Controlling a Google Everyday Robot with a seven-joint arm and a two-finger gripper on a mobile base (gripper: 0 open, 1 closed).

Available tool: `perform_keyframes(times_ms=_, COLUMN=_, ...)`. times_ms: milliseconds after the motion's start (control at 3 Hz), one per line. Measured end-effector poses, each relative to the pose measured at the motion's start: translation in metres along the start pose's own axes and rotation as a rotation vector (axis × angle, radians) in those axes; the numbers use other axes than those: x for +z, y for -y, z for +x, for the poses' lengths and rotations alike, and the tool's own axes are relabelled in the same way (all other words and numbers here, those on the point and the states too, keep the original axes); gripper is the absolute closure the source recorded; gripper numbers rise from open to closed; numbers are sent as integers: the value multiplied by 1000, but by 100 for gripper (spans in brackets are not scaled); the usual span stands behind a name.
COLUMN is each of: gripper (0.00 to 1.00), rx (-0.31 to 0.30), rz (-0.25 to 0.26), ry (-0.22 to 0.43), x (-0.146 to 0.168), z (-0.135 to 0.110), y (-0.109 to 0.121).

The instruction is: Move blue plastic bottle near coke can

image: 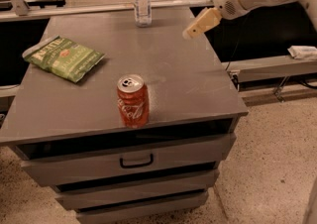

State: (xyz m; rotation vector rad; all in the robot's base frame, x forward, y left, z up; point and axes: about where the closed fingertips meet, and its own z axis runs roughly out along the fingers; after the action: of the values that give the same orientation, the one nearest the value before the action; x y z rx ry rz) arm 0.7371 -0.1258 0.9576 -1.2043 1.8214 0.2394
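Observation:
The blue plastic bottle, clear with a white and dark blue label, stands upright at the far edge of the grey cabinet top. The red coke can stands upright near the front edge, well apart from the bottle. My gripper hangs from the cream arm at the upper right, above the far right part of the top. It is to the right of the bottle, a little nearer than it, and holds nothing.
A green chip bag lies on the left side of the top. The cabinet has drawers with a dark handle below the front edge. A lower shelf with a white cloth runs to the right.

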Motion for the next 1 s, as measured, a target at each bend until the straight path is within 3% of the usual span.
perform_keyframes(times_ms=667, gripper=0, rx=81, rz=192, ry=286, x=87, z=-28, y=86)
perform_keyframes(times_ms=1000, gripper=0, rx=124, rz=235, ry=390, x=127, z=-47, y=116)
